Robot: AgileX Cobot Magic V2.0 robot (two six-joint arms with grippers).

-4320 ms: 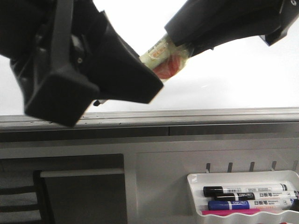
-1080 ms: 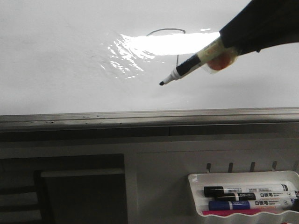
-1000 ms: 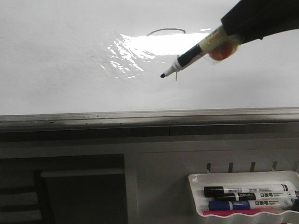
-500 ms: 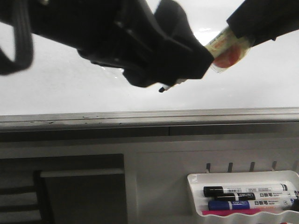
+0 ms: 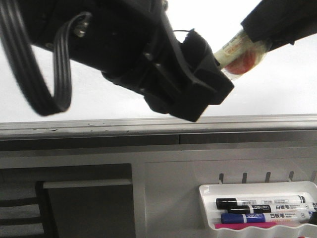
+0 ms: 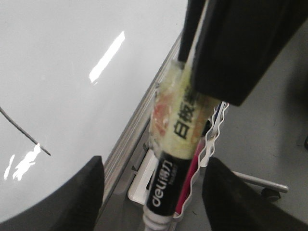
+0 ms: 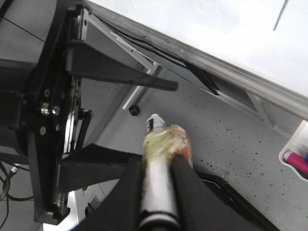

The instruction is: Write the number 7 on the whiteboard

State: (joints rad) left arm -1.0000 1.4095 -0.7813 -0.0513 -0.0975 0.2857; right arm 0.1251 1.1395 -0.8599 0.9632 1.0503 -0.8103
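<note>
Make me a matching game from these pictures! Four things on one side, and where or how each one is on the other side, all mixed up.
Things:
1. taped marker
2. left tool
3. blue marker
4. whiteboard

States:
A. open
B. lying in the white tray
C. has a thin dark line on it
D. gripped by the right tool

Pairs: 1-D, 2-A, 3-B, 4-C
</note>
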